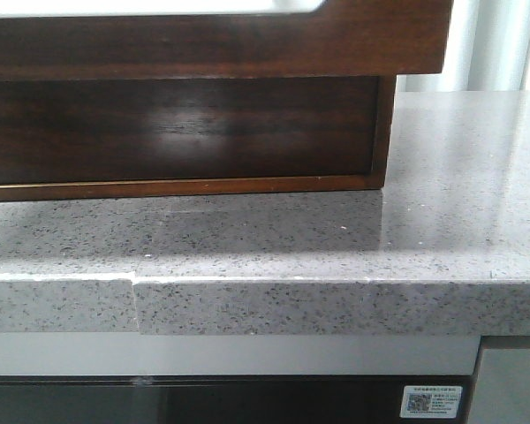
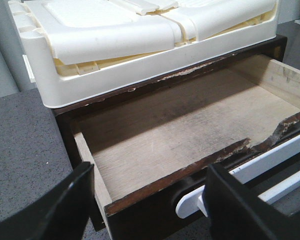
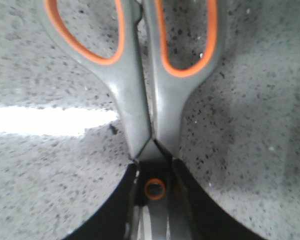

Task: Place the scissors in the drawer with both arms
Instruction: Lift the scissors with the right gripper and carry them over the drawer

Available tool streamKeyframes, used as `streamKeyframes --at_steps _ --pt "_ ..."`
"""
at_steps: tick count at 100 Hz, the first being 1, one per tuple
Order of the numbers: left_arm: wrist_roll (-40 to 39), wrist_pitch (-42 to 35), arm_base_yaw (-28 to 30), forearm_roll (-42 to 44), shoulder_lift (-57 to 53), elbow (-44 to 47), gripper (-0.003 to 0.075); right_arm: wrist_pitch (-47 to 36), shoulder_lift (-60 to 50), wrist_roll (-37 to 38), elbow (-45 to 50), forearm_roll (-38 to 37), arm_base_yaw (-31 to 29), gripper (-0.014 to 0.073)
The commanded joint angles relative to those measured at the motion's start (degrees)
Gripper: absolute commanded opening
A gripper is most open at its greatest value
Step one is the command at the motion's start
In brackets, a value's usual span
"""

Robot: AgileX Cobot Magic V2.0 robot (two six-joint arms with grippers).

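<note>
The scissors (image 3: 140,100) have grey handles lined with orange. My right gripper (image 3: 155,200) is shut on them at the orange-ringed pivot, handles pointing away from the wrist, over the speckled grey countertop (image 3: 250,100). The blades show between the fingers. The drawer (image 2: 180,125) stands pulled out, its bare wood floor empty. My left gripper (image 2: 145,210) is open, its black fingers (image 2: 45,210) wide apart on either side of the drawer's front corner, one finger in front of the white handle (image 2: 250,167). The front view shows the cabinet's glossy brown back, with no gripper in it.
A cream plastic crate (image 2: 115,45) sits on top of the dark wood cabinet, right behind the open drawer. The cabinet's body (image 1: 177,132) stands on the grey stone countertop (image 1: 336,238), whose front edge (image 1: 336,305) runs across the front view.
</note>
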Motion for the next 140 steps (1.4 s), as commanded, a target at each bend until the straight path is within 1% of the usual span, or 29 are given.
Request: streamKeyframes --at_steps 1,15,23,32,45,55,80,94,107,114,140 --pt "-0.14 -4.15 -0.37 -0.91 0.73 -1.86 0.0438 -0.51 -4.67 -0.66 -2.41 1.88 0.02 0.0019" --pt "-0.14 -4.15 -0.37 -0.91 0.73 -1.86 0.0438 1.13 -8.16 -1.25 -5.41 3.32 0.45 0.0019" --pt "-0.14 -4.15 -0.37 -0.91 0.73 -1.86 0.0438 1.33 -10.49 -1.36 -7.4 3.32 2.09 0.0019" --pt "-0.14 -4.15 -0.37 -0.91 0.73 -1.86 0.0438 1.33 -12.77 -3.49 -9.98 3.55 4.63 0.0019" --pt "-0.14 -4.27 -0.37 -0.91 0.73 -1.86 0.0438 1.22 -15.66 -4.66 -13.9 4.42 9.94 0.0019" --pt "-0.14 -4.27 -0.37 -0.91 0.73 -1.86 0.0438 0.92 -17.04 -6.66 -16.84 6.7 14.61 0.0019" --pt "-0.14 -4.27 -0.37 -0.91 0.73 -1.86 0.0438 -0.47 -17.61 -14.36 -23.22 12.91 27.91 0.0019" --pt "-0.14 -4.37 -0.37 -0.91 0.73 -1.86 0.0438 -3.48 -17.61 -20.58 -23.37 14.45 34.99 0.0019" --pt "-0.14 -4.37 -0.37 -0.91 0.73 -1.86 0.0438 -4.59 -16.66 -25.98 -23.38 15.16 40.79 0.0019" --pt "-0.14 -4.37 -0.37 -0.91 0.73 -1.86 0.0438 -5.69 -15.78 -26.97 -23.38 15.29 43.63 0.0019" --pt "-0.14 -4.37 -0.37 -0.91 0.73 -1.86 0.0438 -6.31 -9.92 -33.97 -23.38 15.64 51.0 0.0019"
